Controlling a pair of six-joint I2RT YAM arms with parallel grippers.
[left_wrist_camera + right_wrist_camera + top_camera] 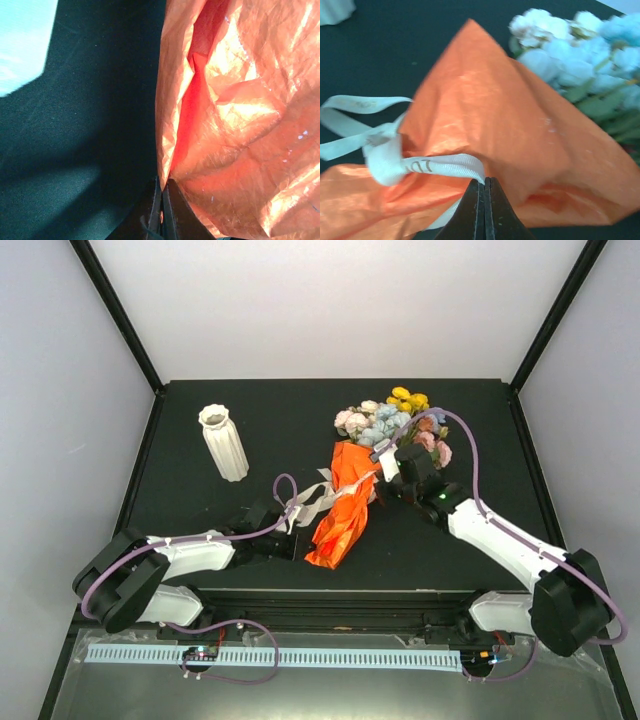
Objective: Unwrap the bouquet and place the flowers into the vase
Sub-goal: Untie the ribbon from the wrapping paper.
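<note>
Hardly begun — the bouquet [345,502] lies wrapped and tied, flowers [390,420] not yet in the vase [224,445]; left end effector [163,186] pinches paper [240,125], right end effector [484,182] is pressed shut at the ribbon [445,165].

I am looking down at a matte black table [300,410], closed in by a plain white back wall [340,300] and pale grey side walls [50,420]. Black posts [115,310] run up the two far corners. A white slotted strip [300,655] lies along the near edge. The light I get is soft and even.
</note>
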